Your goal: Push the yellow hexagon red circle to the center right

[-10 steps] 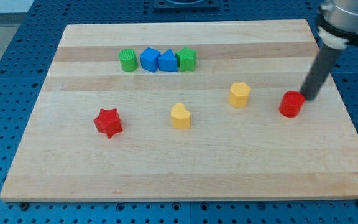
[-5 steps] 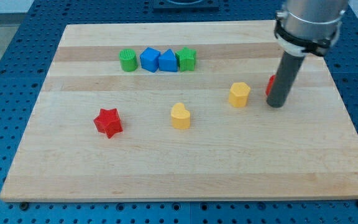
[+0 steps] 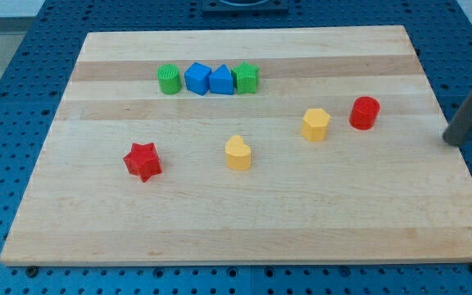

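Note:
The yellow hexagon (image 3: 315, 124) sits on the wooden board (image 3: 244, 213) right of centre. The red circle (image 3: 365, 113) stands just to its right and slightly higher in the view, a small gap between them. My tip (image 3: 452, 141) is at the board's right edge, well to the right of the red circle and a little lower in the view. It touches no block.
A yellow heart (image 3: 238, 153) lies near the middle and a red star (image 3: 142, 161) to its left. Along the top stands a row: green circle (image 3: 169, 79), blue block (image 3: 197, 79), blue block (image 3: 221, 81), green block (image 3: 246, 79).
The red circle has moved left and up, closer to the yellow hexagon. My tip passed across it to the left, then swung far right to the board's edge.

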`<state>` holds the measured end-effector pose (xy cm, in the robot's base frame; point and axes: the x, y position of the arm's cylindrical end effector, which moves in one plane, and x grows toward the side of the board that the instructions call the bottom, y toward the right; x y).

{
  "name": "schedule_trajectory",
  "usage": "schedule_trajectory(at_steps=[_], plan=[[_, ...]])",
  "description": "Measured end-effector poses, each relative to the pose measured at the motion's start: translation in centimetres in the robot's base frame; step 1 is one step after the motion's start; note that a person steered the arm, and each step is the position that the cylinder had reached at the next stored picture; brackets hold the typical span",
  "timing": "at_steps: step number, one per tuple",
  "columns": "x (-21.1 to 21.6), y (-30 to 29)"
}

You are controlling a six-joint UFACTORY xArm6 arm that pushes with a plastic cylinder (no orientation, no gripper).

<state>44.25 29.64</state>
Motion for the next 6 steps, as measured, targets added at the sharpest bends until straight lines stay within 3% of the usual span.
schedule_trajectory(at_steps=[1,6], plan=[[-5.2,-0.2],[-4.3,-10.2]])
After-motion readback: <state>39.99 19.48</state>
